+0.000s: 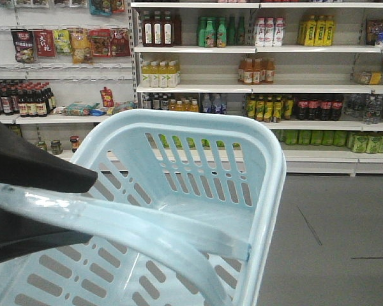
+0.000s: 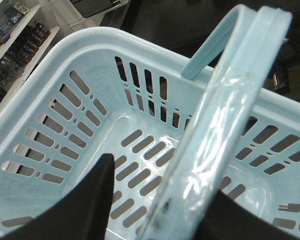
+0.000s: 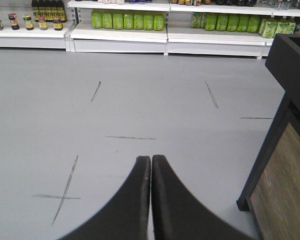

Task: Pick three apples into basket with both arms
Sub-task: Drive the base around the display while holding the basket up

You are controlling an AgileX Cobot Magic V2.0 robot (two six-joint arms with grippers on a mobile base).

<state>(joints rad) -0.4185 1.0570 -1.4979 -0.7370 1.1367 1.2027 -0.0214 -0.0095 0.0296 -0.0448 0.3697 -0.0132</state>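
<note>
Left gripper (image 2: 165,192) — jaws closed on the handle (image 2: 225,105) of the pale blue basket (image 2: 85,50), one black finger (image 2: 97,200) on either side of the bar. The slotted basket floor lay below the jaws. Right gripper (image 3: 151,159) — jaws pressed together tip to tip, with grey floor (image 3: 140,100) ahead of them and stocked shelves (image 3: 120,32) beyond.

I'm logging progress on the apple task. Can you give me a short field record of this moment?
basket: pale blue, slotted, handle raised
basket contents: no apples in the visible part
left gripper: fingers on either side of the handle; clamp unclear
right gripper: shut, empty, over grey floor
apples: none in view
background: stocked shop shelves
</note>
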